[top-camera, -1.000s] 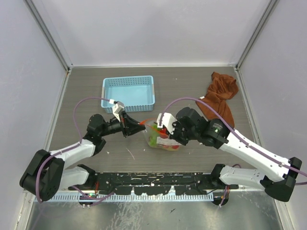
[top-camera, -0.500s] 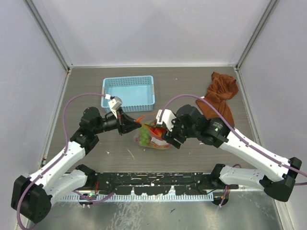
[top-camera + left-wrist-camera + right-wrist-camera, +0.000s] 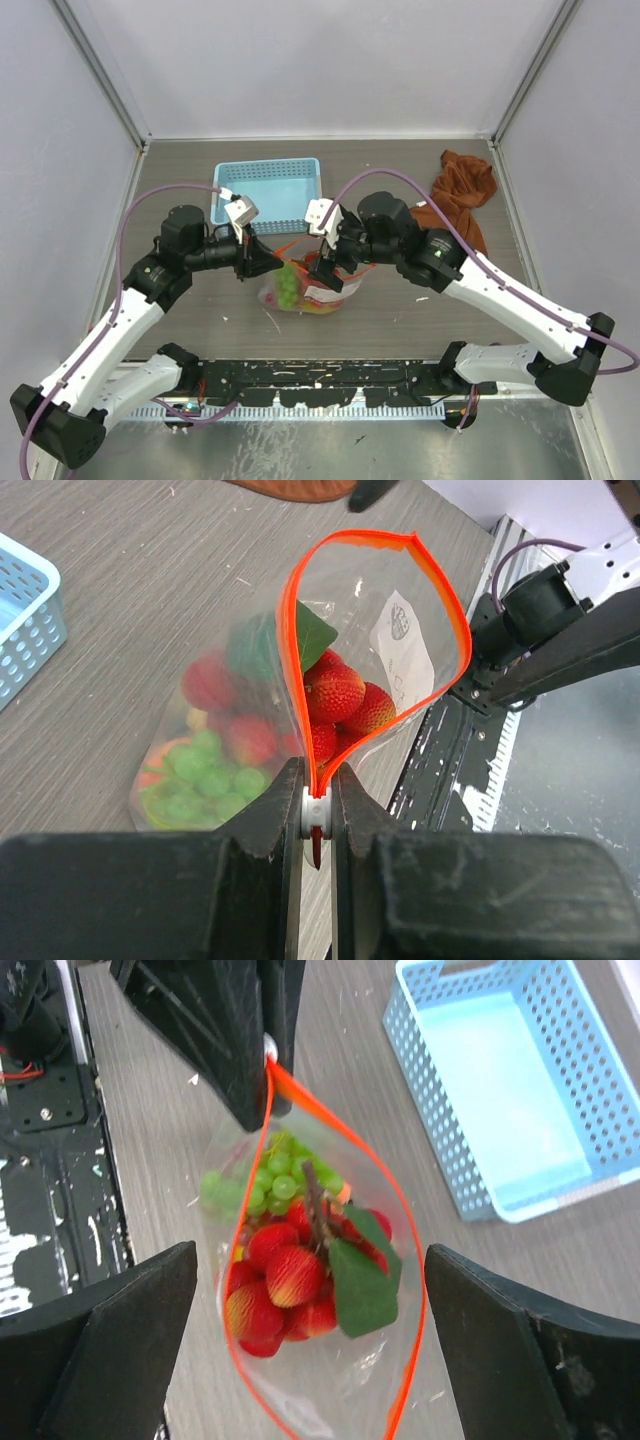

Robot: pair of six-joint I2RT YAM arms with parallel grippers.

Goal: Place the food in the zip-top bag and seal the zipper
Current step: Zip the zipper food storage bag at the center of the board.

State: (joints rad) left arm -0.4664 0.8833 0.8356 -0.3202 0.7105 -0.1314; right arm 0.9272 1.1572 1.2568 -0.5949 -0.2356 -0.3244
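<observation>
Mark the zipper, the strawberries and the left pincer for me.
zipper [image 3: 375, 536], left wrist view, top run of the orange strip.
strawberries [image 3: 335, 692], left wrist view, the uppermost red berry.
left pincer [image 3: 316, 778], left wrist view, midway between its fingertips, shut on the zipper's end.

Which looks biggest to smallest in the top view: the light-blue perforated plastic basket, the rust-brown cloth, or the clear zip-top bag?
1. Light-blue perforated plastic basket.
2. Rust-brown cloth, a close second, partly hidden.
3. Clear zip-top bag, smallest.

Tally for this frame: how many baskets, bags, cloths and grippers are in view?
Basket: 1
Bag: 1
Cloth: 1
Grippers: 2 (left gripper, right gripper)
Total: 5
</observation>
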